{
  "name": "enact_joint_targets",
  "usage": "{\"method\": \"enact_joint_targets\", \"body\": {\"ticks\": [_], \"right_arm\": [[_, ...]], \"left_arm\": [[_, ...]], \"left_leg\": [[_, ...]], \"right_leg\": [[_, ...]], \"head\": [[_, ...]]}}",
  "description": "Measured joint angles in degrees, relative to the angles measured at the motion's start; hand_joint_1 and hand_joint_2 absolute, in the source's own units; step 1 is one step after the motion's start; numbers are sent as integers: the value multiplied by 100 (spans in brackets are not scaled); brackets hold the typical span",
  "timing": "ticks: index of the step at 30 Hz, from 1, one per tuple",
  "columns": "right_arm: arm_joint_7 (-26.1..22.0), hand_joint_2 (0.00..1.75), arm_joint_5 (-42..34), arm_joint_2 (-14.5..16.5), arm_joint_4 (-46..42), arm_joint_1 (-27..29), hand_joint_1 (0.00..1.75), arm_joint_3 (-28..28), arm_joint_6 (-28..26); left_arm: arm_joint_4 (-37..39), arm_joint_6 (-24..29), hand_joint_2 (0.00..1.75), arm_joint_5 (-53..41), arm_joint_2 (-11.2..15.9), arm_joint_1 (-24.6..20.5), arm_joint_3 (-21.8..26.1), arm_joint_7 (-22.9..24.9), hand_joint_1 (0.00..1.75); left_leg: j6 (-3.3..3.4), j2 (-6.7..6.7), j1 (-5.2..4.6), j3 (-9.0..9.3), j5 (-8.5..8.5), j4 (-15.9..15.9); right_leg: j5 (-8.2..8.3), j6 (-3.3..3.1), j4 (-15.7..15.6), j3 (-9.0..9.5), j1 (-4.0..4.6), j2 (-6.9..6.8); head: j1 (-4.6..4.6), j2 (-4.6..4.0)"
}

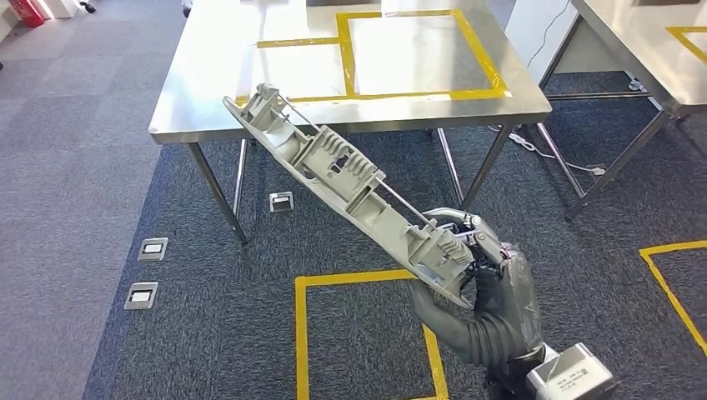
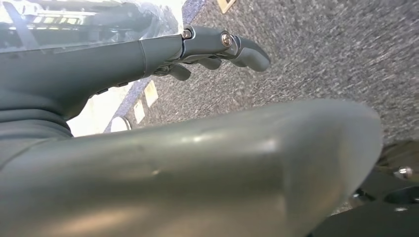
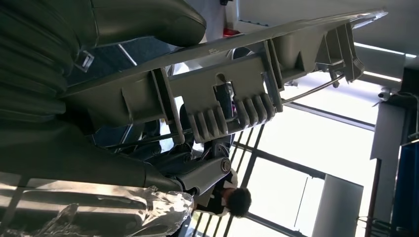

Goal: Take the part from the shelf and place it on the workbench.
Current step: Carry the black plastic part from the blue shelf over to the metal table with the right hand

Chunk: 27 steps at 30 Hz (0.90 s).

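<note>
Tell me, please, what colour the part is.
Light grey part, clearest in head view.

The part (image 1: pixel 350 179) is matt grey moulded plastic with a thin metal rod. The tabletop (image 1: pixel 208 92) is brushed, shiny steel; the floor (image 1: pixel 75 208) is rough carpet.

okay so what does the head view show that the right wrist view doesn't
Head view only: the steel workbench with yellow tape outlines, the grey carpet, and the part's full length, its far end over the bench's near edge. Right wrist view only: a close look at the part's ribbed underside, bright windows behind it, and a person's head. Both: the right hand gripping one end of the long grey part.
</note>
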Motion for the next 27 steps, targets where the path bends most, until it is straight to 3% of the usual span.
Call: {"method": "enact_joint_targets", "body": {"ticks": [3, 4, 5, 6, 8, 10, 12, 14, 15, 17, 19, 20, 21, 23, 24, 25, 27], "right_arm": [[-14, 175, 0, 5, 4, -16, 175, 0, 14], [-15, 175, -1, 7, 8, -14, 175, 0, 21], [-16, 175, -2, 9, 13, -13, 175, 1, 28], [-16, 175, -3, 9, 17, -13, 175, 1, 34], [-21, 175, -5, 11, 25, -18, 175, 4, 43], [-33, 175, -5, 22, 30, -24, 175, 5, 47], [-46, 175, -4, 35, 38, -24, 175, 4, 52], [-74, 175, -4, 47, 44, -27, 175, 3, 62], [-93, 175, -4, 55, 44, -29, 175, 5, 67], [-125, 175, -9, 72, 47, -29, 175, 7, 75], [-146, 175, -25, 91, 62, -28, 175, 9, 79], [-152, 175, -35, 98, 71, -27, 175, 10, 80], [-157, 175, -45, 103, 79, -26, 175, 11, 82], [-173, 175, -66, 111, 86, -26, 175, 10, 82], [-186, 175, -83, 119, 89, -34, 175, 9, 81], [-200, 175, -98, 131, 93, -43, 175, 7, 78], [-229, 175, -136, 150, 99, -60, 175, 0, 72]], "left_arm": [[0, -27, 175, -1, -13, -6, 0, 0, 0], [0, -38, 175, -1, -15, -1, 0, 0, 0], [0, -46, 175, -1, -16, 5, 0, 1, 0], [0, -51, 175, -1, -17, 11, 0, 1, 0], [1, -55, 175, -2, -16, 13, 0, 1, 0], [3, -56, 175, -3, -13, 3, -1, 1, 0], [4, -58, 175, -4, -12, 0, -2, 7, 0], [4, -61, 175, -6, -11, 3, -3, 14, 0], [4, -61, 175, -7, -11, -3, -4, 16, 0], [4, -62, 175, -8, -9, -14, -4, 15, 0], [4, -62, 175, -8, -7, -5, -5, 14, 0], [4, -61, 175, -8, -7, 5, -5, 13, 0], [4, -61, 175, -8, -7, 12, -6, 12, 0], [5, -58, 175, -8, 1, 16, -7, 9, 0], [6, -58, 175, -8, 7, 13, -7, 6, 0], [7, -57, 175, -9, 13, 11, -7, 4, 0], [9, -57, 175, -11, 17, 8, -7, 1, 0]], "left_leg": [[-2, 3, 34, 35, -10, -27], [-12, 1, 42, 42, -27, -17], [-32, -2, 54, 56, -49, -3], [-58, -6, 71, 77, -79, 17], [-138, -18, 93, 109, -160, 81], [-221, -26, 87, 109, -224, 139], [-286, -30, 88, 121, -252, 137], [-348, 2, 100, 114, -318, 206], [-371, 27, 102, 43, -408, 382], [-386, 70, 101, -303, -684, 1082], [-366, 74, 97, -712, -832, 1750], [-342, 75, 89, -808, -750, 1825], [-306, 75, 76, -798, -555, 1674], [-189, 83, 26, -575, -60, 1004], [-130, 91, -9, -451, 93, 708], [-78, 98, -40, -362, 137, 511], [-27, 104, -79, -292, 42, 372]], "right_leg": [[-452, 83, 1024, -524, -58, -2], [-479, 110, 1230, -645, -80, -3], [-385, 136, 1216, -658, -102, -6], [-192, 160, 980, -559, -122, -8], [179, 192, 212, -201, -151, -2], [257, 117, -184, -13, -147, 29], [201, -10, -179, -7, -129, 48], [166, -98, -180, 35, -134, 30], [149, -139, -187, 69, -137, 16], [97, -198, -193, 138, -119, -15], [37, -226, -193, 204, -85, -26], [2, -231, -192, 247, -68, -25], [-38, -232, -192, 303, -52, -22], [-129, -218, -200, 426, -32, -22], [-168, -197, -203, 469, -26, -19], [-195, -169, -206, 483, -28, -19], [-218, -103, -218, 464, -33, -25]], "head": [[57, 0], [64, 0], [69, 0], [73, 0], [99, 0], [117, 0], [98, 0], [56, 0], [26, 0], [-47, 0], [-88, 0], [-100, 0], [-112, 0], [-126, 0], [-127, 0], [-135, 0], [-158, 0]]}}
